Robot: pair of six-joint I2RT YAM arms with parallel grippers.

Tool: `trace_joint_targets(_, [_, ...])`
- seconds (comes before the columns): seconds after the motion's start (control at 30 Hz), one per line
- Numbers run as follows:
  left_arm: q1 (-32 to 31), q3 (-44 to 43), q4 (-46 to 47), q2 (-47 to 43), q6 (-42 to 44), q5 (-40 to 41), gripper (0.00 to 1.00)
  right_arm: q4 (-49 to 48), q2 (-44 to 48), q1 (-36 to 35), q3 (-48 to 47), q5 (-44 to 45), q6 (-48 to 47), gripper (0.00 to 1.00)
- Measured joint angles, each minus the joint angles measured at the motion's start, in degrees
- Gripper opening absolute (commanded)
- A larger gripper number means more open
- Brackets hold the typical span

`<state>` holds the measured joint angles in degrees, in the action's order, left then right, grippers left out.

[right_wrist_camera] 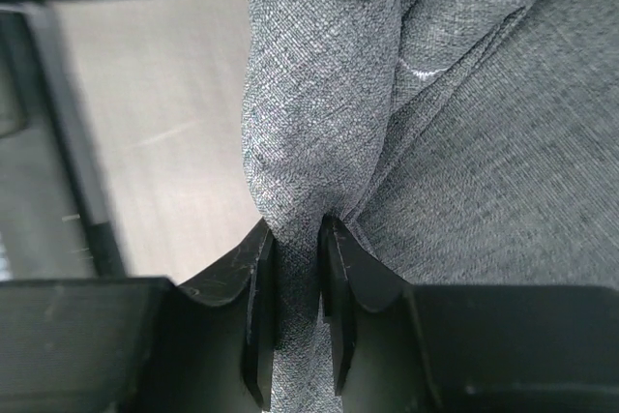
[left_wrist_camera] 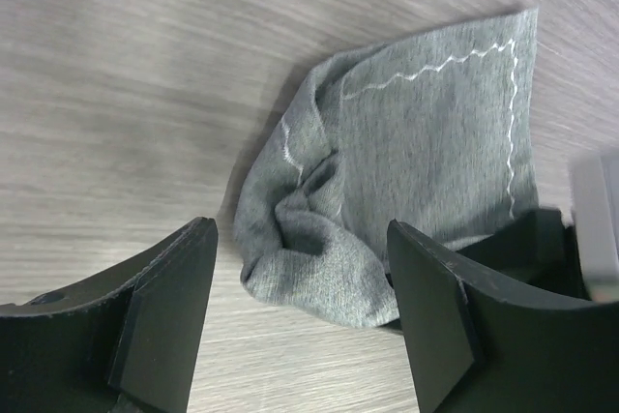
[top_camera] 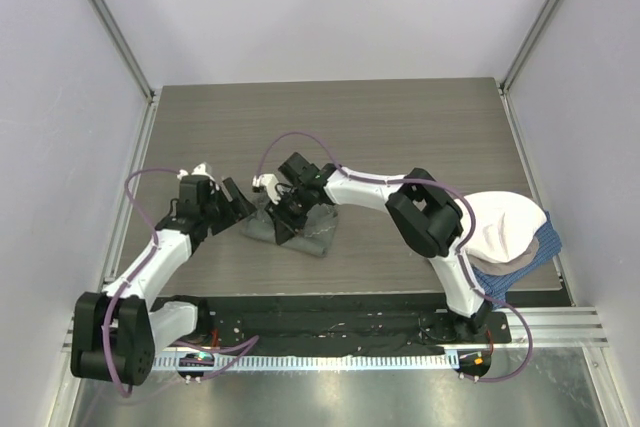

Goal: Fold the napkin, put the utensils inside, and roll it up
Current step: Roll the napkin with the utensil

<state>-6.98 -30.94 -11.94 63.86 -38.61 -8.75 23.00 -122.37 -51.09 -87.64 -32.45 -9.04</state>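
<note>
The grey-green napkin (top_camera: 300, 232) lies bunched and folded at the table's middle. In the left wrist view its rumpled end (left_wrist_camera: 387, 181) shows pale zigzag hem stitching. My left gripper (top_camera: 240, 203) is open at the napkin's left end, its fingers (left_wrist_camera: 169, 307) apart, with the cloth's end ahead of the gap. My right gripper (top_camera: 285, 215) is shut on a pinched ridge of the napkin (right_wrist_camera: 319, 123); its fingertips (right_wrist_camera: 261, 268) squeeze the cloth between them. No fork is in view.
A cream-white cloth (top_camera: 505, 222) lies on a blue checked cloth (top_camera: 505, 275) at the table's right edge. Metal frame posts stand at the back corners. A black rail runs along the near edge by the arm bases.
</note>
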Motion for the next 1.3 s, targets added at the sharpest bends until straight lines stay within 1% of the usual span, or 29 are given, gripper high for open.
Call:
trace_joint_targets(0.23, [0.00,6.84,1.62,-6.80,-0.26,-0.76,0.76,2.99,-6.58,3.76,-5.22,-14.93,5.88,0.17])
trace_joint_targets(0.37, [0.00,8.50,2.75,-7.21,-0.33,-1.86,0.75,3.26,-10.34,6.34,-7.34,-22.21,8.90,0.17])
trace_joint_targets(0.53, [-0.02,9.03,4.87,-6.54,-0.26,-2.03,0.74,3.43,-14.12,8.35,-9.86,-28.02,11.76,0.16])
trace_joint_targets(0.83, [-0.02,9.49,10.05,-3.19,0.15,-2.01,0.70,3.28,-18.29,10.05,-12.59,-34.01,15.39,0.15])
trace_joint_targets(1.0, [-0.02,9.49,12.70,0.00,0.28,-2.01,0.67,3.10,-19.02,10.36,-13.05,-35.23,16.37,0.15])
trace_joint_targets(1.3, [-0.02,9.44,16.94,4.74,0.39,-2.71,0.52,2.47,-19.54,10.62,-13.09,-36.22,17.22,0.15])
